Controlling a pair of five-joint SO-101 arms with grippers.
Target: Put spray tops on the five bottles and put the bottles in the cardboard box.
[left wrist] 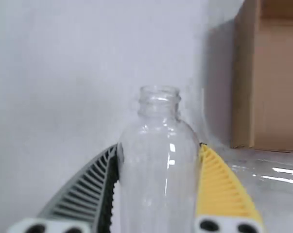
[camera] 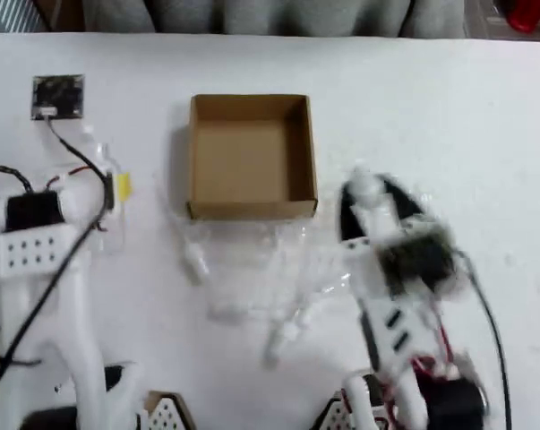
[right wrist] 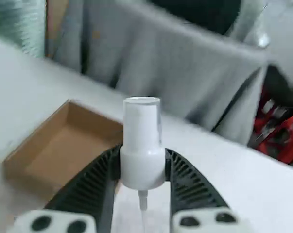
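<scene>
Looks like the capping step. Gripping one open bottle [left wrist: 158, 107] upright in left pincer [left wrist: 158, 148], beside the empty cardboard box [camera: 252, 210]. Pinching one spray top [right wrist: 142, 126] in right pincer [right wrist: 142, 155]. Next up, probably: lining stem over neck. Can't count the loose clear bottles [camera: 252, 269] on the tabletop [camera: 431, 107].

bottle [left wrist: 156, 179] base cut off; loose bottles [camera: 243, 273] blurred, uncountable.

text: none legible — labels: none — numbers: none
</scene>
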